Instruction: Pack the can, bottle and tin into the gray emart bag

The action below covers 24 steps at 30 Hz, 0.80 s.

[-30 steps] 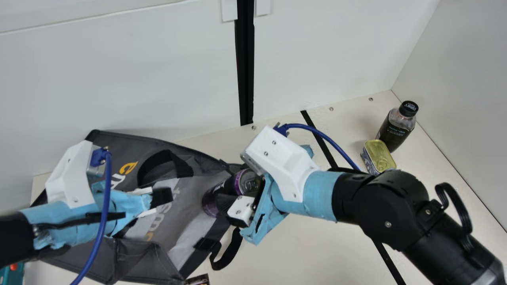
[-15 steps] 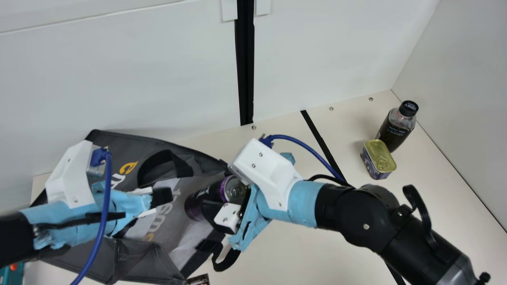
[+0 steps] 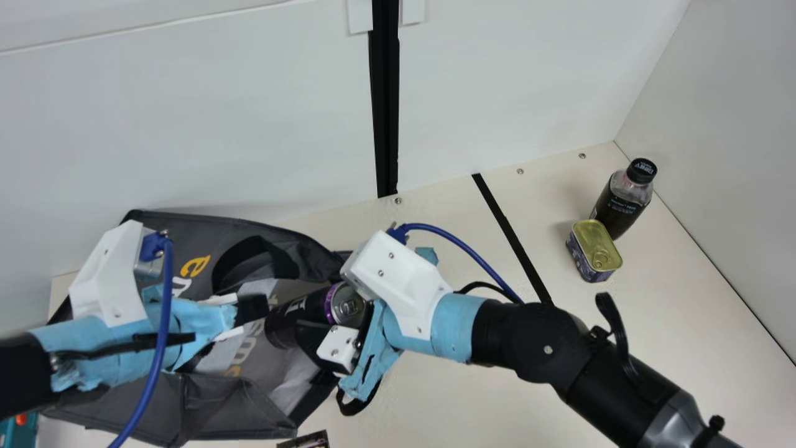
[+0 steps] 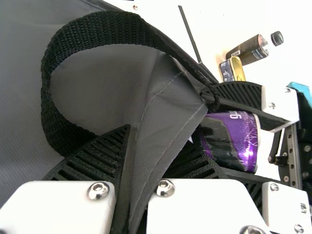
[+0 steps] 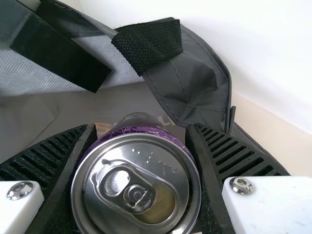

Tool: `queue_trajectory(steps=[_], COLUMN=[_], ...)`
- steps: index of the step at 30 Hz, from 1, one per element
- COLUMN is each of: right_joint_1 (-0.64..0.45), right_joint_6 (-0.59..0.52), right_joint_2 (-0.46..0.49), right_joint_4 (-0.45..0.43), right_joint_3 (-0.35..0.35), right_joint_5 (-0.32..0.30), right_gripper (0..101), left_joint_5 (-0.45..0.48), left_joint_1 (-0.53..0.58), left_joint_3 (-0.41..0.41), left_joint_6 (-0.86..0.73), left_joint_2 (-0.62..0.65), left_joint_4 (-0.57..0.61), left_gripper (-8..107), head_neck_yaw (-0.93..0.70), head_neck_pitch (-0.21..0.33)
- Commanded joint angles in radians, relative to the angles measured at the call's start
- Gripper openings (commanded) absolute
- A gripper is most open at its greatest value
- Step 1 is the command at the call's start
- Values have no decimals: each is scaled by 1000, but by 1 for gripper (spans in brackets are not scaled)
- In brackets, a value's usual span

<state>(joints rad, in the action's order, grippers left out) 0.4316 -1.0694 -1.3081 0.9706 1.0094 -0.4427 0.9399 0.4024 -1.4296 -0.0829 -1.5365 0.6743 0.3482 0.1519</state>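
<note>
Item 1, can, black and purple, pull-tab lid (image 3: 346, 305): at the right side of the gray emart bag (image 3: 239, 404), tilted, base toward the bag's inside, lid outward. Clamped between both fingers of the right gripper (image 5: 142, 129), which grip its sides.

Item 2, bag: on the left of the table, mouth spread open. The left gripper (image 4: 157, 136) is closed on a fold of its rim, close to a black webbing handle (image 4: 48, 92).

Item 3, bottle, dark contents, black cap (image 3: 615, 208): upright, far right.

Item 4, tin, gold ring-pull lid (image 3: 595, 247): just on the near side of the bottle, at the right.

Item 5, dark printed packet (image 3: 308, 440): near edge, beside the bag; no part of the order.

Recent changes: the right gripper has carried the can leftward, deeper over the bag. The bag's far rim now bulges and its left part has shifted slightly left; bottle and tin are unmoved.

Assessment: insertion of the first article appears under way, with two outstanding. The can probably needs a little more depth before release; the soft rim could fold inward or snag on the right gripper.
</note>
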Motion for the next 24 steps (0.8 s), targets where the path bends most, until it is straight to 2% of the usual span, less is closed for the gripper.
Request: queue_trajectory(steps=[1,13,24], right_joint_1=[0,-9,-9], right_joint_6=[-68,-281,-405], right_joint_2=[-6,-68,-122], right_joint_4=[58,262,378], right_joint_3=[-4,-26,-33], right_joint_5=[-4,-9,-31], right_gripper=[0,0,0], left_joint_5=[0,0,0], left_joint_1=[0,0,0], left_joint_3=[0,0,0], left_joint_6=[0,0,0], left_joint_2=[0,0,0], left_joint_4=[0,0,0], left_gripper=[10,10,10], head_neck_yaw=[1,1,1], head_neck_pitch=[23,23,23])
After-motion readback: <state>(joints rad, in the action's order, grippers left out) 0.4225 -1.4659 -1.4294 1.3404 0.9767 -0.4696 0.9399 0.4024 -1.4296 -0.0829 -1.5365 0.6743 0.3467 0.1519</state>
